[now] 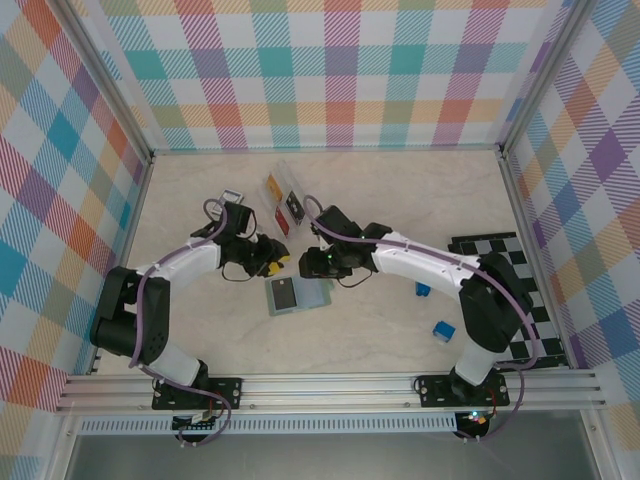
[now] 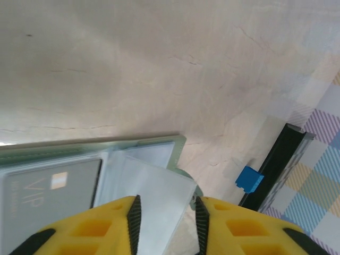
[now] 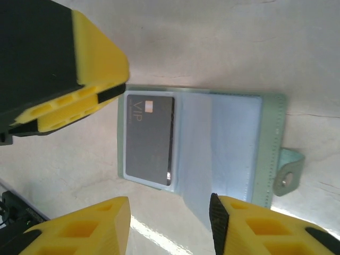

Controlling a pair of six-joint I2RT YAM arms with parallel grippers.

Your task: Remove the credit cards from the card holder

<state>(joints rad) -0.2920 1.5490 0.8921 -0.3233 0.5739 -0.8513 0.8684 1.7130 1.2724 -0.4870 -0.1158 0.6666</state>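
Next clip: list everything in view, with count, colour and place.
card holder: one, sage green, open, table centre
VIP card: one, dark grey, in a holder pocket
clear tray: one, behind the holder
loose cards: yellow and red, in the tray, count unclear
picture card: one, dark with grey edge, left of tray
blue blocks: two, right of holder
checkered mat: one, black, table's right edge
left pincer: one, yellow, open, over the holder
right pincer: one, yellow, open, over the holder
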